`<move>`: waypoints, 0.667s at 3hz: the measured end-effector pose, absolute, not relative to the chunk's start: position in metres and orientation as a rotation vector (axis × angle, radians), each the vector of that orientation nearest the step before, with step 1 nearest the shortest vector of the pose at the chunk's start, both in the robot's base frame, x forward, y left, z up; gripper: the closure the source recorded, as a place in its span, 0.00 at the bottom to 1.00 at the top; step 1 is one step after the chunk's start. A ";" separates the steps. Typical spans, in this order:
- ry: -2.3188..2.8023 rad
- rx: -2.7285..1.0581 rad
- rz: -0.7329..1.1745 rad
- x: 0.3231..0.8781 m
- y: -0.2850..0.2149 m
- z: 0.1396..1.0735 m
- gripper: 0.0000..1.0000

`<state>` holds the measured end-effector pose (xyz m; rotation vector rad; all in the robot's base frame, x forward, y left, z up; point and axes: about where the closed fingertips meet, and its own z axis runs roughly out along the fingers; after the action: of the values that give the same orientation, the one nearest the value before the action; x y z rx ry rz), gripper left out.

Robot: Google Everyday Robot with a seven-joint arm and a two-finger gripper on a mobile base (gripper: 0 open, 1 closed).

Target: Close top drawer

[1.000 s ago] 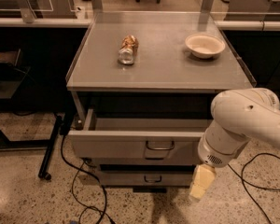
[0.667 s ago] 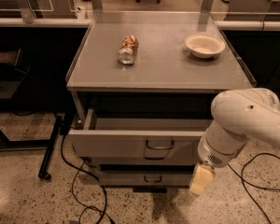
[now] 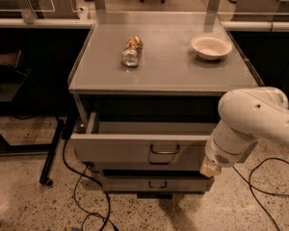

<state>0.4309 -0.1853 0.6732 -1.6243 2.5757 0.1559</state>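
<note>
The grey metal top drawer (image 3: 120, 150) stands pulled out from under the bench (image 3: 173, 73). Its broad, flat front panel is level and faces the room, with a small dark wire handle (image 3: 164, 149) at its centre. The robot's gripper (image 3: 210, 168) hangs low at the panel's right end; contact cannot be made out.
</note>
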 end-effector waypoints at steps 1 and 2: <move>2.606 -1.588 0.062 0.454 -0.191 0.668 0.97; 2.617 -1.527 0.008 0.477 -0.195 0.664 1.00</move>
<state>0.4775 -0.1950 0.6642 -1.5272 2.6168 0.0085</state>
